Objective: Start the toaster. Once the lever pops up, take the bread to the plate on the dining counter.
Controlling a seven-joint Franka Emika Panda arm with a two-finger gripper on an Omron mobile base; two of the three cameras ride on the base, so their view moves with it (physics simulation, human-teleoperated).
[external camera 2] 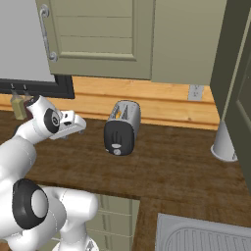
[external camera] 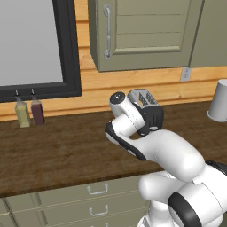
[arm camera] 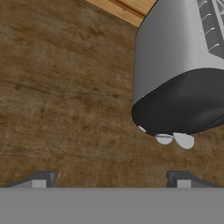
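The toaster (external camera 2: 121, 128) lies back on the wooden counter by the wall, black end toward me, silver slotted top (external camera: 144, 97) facing up. In the hand view the toaster (arm camera: 183, 74) fills the upper right, with two small pale knobs (arm camera: 164, 139) low on its black end. My gripper (external camera 2: 80, 127) hovers just left of the toaster, a short gap away from it. Its fingertips (arm camera: 41, 179) stand wide apart over bare wood, so the gripper (arm camera: 110, 180) is open and holds nothing. I can make out a bit of the bread in the slots. The plate and the dining counter are out of view.
Two small bottles (external camera: 22, 114) (external camera: 37, 111) stand at the back left under the dark-framed window. A pale grey cylinder (external camera 2: 224, 142) stands right of the toaster by a tall cabinet. A sink (external camera 2: 206, 234) lies at the near right. Wall cabinets (external camera: 142, 31) hang overhead.
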